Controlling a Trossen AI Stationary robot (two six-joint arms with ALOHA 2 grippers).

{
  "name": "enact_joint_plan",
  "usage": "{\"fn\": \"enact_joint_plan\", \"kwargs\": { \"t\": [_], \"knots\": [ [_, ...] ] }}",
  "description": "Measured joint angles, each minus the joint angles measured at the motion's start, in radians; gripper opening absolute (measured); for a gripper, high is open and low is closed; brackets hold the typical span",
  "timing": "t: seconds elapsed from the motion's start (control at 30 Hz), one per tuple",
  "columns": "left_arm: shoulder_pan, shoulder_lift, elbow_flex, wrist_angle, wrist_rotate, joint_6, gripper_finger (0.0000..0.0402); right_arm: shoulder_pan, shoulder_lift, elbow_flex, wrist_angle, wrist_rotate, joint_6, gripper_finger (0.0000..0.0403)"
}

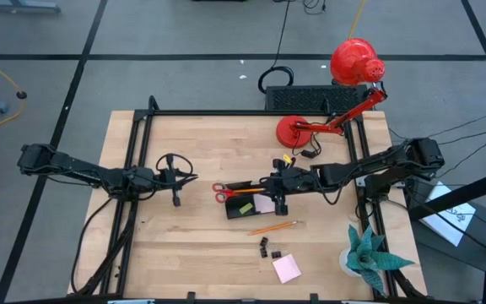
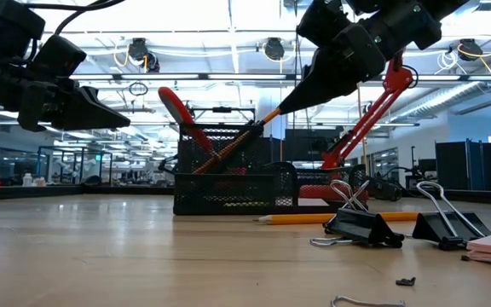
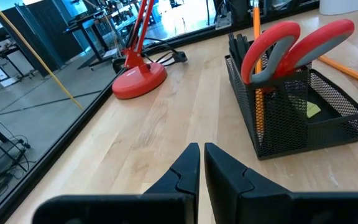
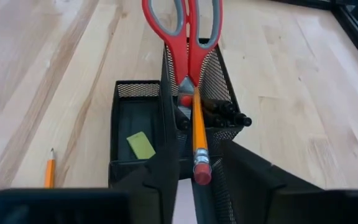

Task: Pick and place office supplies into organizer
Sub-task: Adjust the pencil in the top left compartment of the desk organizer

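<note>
The black mesh organizer point(image 1: 241, 207) point(image 2: 228, 183) sits mid-table. Red-handled scissors point(image 1: 222, 192) point(image 4: 182, 25) and dark pens point(image 4: 225, 112) stand in its tall compartment, and a yellow-green piece point(image 4: 141, 145) lies in a low one. An orange pencil point(image 4: 197, 130) leans in the tall compartment, eraser end up. My right gripper point(image 1: 280, 199) point(image 4: 196, 146) hovers open over the organizer, one finger on either side of that eraser end. My left gripper point(image 1: 184, 178) point(image 3: 201, 155) waits shut and empty to the organizer's left. A second pencil point(image 1: 272, 227), black clips point(image 1: 267, 247) and a pink pad point(image 1: 287, 268) lie on the table. My right gripper has its fingers on either side of the leaning pencil's eraser end point(image 4: 202, 175), slanting down from the table's right. A gap shows on both sides of the pencil, so I cannot tell whether a finger touches it. The pencil's lower part stands inside the organizer.
A red desk lamp point(image 1: 310, 127) stands behind the organizer, with a black ribbed box point(image 1: 310, 97) beyond it. A teal paper plant point(image 1: 369, 253) occupies the near right corner. Bare wood lies between my left gripper and the organizer.
</note>
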Motion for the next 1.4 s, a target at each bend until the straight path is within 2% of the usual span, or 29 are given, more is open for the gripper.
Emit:
{"fn": "enact_joint_plan", "kwargs": {
  "t": [0.27,0.43,0.7,1.23,1.4],
  "knots": [
    [0.0,0.0,0.0,0.0,0.0,0.0,0.0031,0.0,0.0,0.0,0.0,-0.002,-0.004,0.0046],
    [0.0,0.0,0.0,0.0,-0.001,0.0,0.0031,0.0,-0.001,0.0,0.0,-0.004,-0.002,0.0022],
    [0.0,0.0,0.0,0.0,-0.001,0.001,0.0031,-0.008,-0.001,0.051,-0.098,-0.068,0.032,0.0026],
    [0.0,0.0,0.0,0.001,-0.001,0.007,0.0031,-0.009,0.0,0.295,-0.48,-0.063,-0.027,0.0023],
    [0.0,0.0,0.0,0.002,-0.001,0.008,0.0031,-0.035,0.0,0.337,-0.542,-0.138,-0.025,0.0023]
  ]
}}
